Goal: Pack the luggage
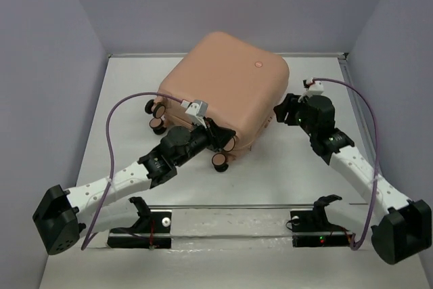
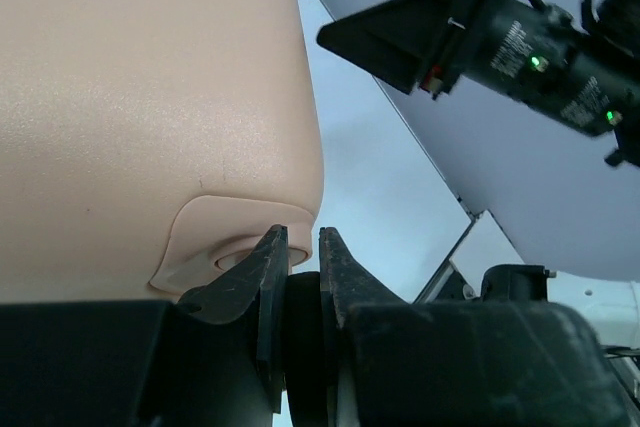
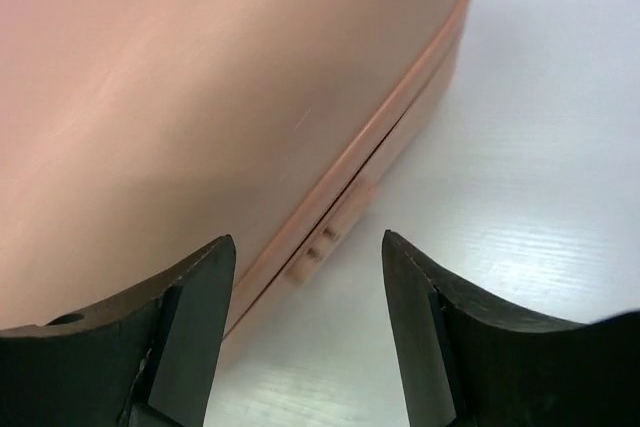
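Observation:
The luggage (image 1: 226, 79) is a peach-pink hard-shell suitcase lying closed in the middle of the table, with its caster wheels (image 1: 157, 125) facing the near left. My left gripper (image 1: 218, 135) is at the case's near corner. In the left wrist view its jaws (image 2: 303, 237) are shut on a black caster wheel (image 2: 303, 327) under the shell (image 2: 140, 97). My right gripper (image 1: 281, 109) stands open beside the case's right edge. In the right wrist view it (image 3: 308, 247) spans the seam (image 3: 380, 147) low on the shell (image 3: 200, 77), and nothing is gripped.
Two black stands (image 1: 145, 221) (image 1: 314, 221) sit on a strip at the table's near edge. Purple cables loop over both arms. Grey walls close in the table (image 1: 284, 174) at the back and both sides. A small tab (image 3: 322, 242) sits on the case's seam.

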Robot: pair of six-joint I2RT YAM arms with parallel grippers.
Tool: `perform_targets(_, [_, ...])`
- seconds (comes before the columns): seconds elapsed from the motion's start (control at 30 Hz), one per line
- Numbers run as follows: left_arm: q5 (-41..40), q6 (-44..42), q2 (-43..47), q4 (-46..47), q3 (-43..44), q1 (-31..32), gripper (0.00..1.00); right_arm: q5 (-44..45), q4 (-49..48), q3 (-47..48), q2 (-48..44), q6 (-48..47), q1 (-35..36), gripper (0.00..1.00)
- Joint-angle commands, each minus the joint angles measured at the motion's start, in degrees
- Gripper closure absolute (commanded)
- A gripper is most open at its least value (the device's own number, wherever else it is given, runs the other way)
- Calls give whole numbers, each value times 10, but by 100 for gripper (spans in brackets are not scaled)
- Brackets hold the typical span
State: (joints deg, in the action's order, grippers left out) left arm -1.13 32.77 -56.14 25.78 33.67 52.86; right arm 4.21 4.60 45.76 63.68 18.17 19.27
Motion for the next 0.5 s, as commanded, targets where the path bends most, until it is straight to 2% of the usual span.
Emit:
perform_targets(0.0, [50,-14,-48,43,42,8,94,-147,-70,-96,-100,46,6,53])
perform_targets(0.03, [58,-11,-63,48,48,8,94,-195,-88,-135,-134,53,6,65])
perform_targets(0.1, [67,-3,-83,57,67,8,94,-215,-114,-194,-178,56,23,83])
perform_targets(0.17, [74,0,-92,67,75,8,94,-220,-135,-215,-226,56,24,92])
perform_targets(0.2, [73,4,-96,73,82,8,94,-224,-151,-258,-264,56,24,93])
perform_targets(0.27, [69,11,-105,76,94,8,94,-243,-213,-316,-280,67,24,89])
perform_targets(0.3, [64,13,-105,77,95,8,94,-255,-244,-334,-273,79,24,81])
perform_targets(0.33, [60,18,-102,77,95,8,94,-258,-277,-348,-257,84,24,63])
perform_targets(0.47, [48,23,-91,77,88,9,94,-287,-399,-357,-143,70,29,47])
